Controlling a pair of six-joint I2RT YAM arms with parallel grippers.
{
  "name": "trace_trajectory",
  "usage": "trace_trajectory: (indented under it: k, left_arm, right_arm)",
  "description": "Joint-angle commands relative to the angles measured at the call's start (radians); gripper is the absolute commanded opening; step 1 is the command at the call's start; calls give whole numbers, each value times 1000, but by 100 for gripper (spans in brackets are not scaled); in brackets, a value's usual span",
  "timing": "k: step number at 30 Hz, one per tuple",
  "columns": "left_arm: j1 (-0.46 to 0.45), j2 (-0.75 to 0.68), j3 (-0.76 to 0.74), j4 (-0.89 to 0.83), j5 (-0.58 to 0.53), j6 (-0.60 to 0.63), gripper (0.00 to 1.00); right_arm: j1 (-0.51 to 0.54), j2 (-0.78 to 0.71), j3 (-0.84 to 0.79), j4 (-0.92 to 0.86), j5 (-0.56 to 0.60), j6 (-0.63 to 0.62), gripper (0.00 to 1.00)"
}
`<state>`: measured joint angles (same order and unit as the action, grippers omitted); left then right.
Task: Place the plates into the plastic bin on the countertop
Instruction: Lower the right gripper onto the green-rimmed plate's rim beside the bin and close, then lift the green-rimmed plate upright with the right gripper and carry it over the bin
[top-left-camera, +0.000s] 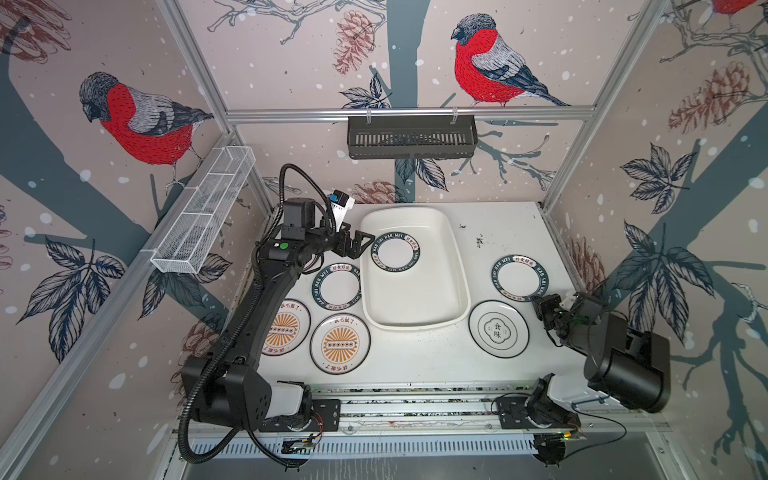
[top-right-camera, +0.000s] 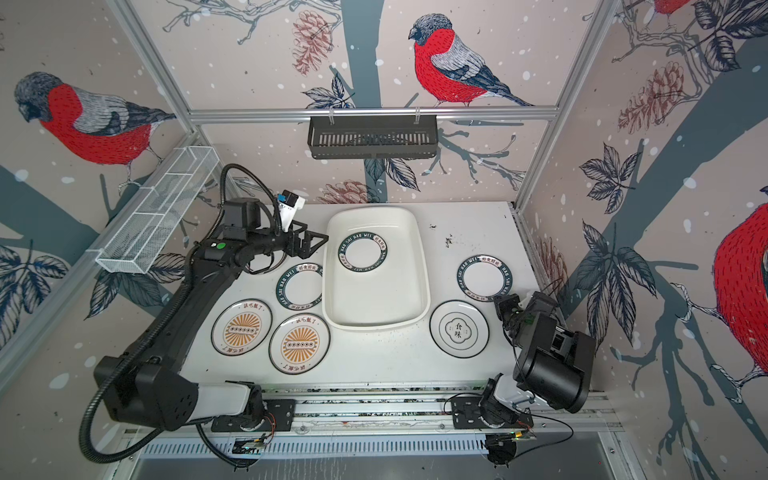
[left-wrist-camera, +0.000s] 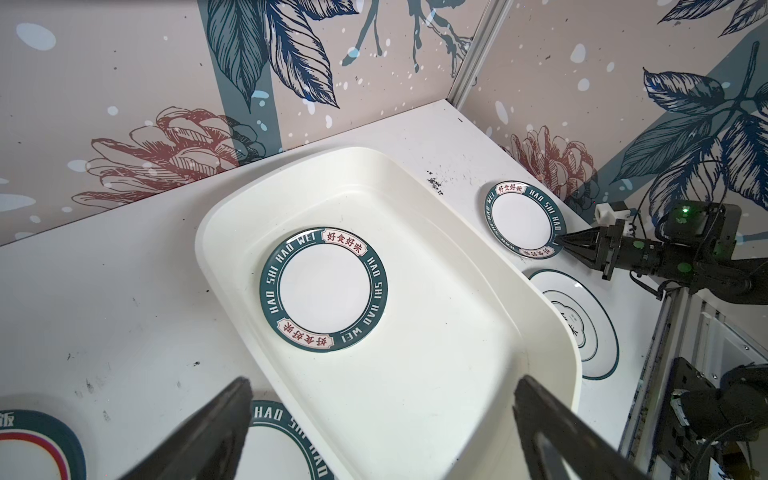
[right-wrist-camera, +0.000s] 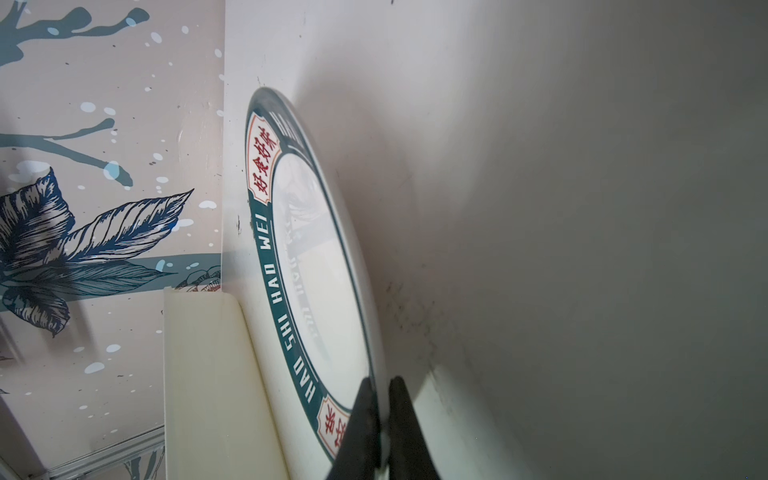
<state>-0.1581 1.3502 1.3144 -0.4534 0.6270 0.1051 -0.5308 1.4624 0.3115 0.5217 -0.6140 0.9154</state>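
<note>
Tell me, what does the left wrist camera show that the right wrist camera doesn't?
Only the left wrist view: the open left end effector facing the plastic bin, the binned plate lying flat inside it, and the emblem plate beyond the bin.
Only the right wrist view: a close look at the right end effector pinching the rim of the far-right lettered plate.
Both: that plate with the right end effector at its edge, the bin, and the white countertop.

Both top views look steeply down over the whole desk (top-left-camera: 415, 370). Left wrist view faces across the plastic bin (left-wrist-camera: 415, 395); right wrist view, very near, shares the lettered plate (right-wrist-camera: 266, 249) beyond.
</note>
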Motion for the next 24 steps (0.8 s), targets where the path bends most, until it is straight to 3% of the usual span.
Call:
trace_trajectory:
  k: [1,11,24]
  left_arm:
    - [-1,-6,9,18,10,4,98]
    - [-3,-13,11,10,-3,11,98]
    - [-3,-17,1,16,-7,10,98]
  right_arm:
    - [2,10,-4,75,-29,20,5]
    - [1,21,-16,192,-65,96,3]
    - [1,-106,45,49,-56,61,3]
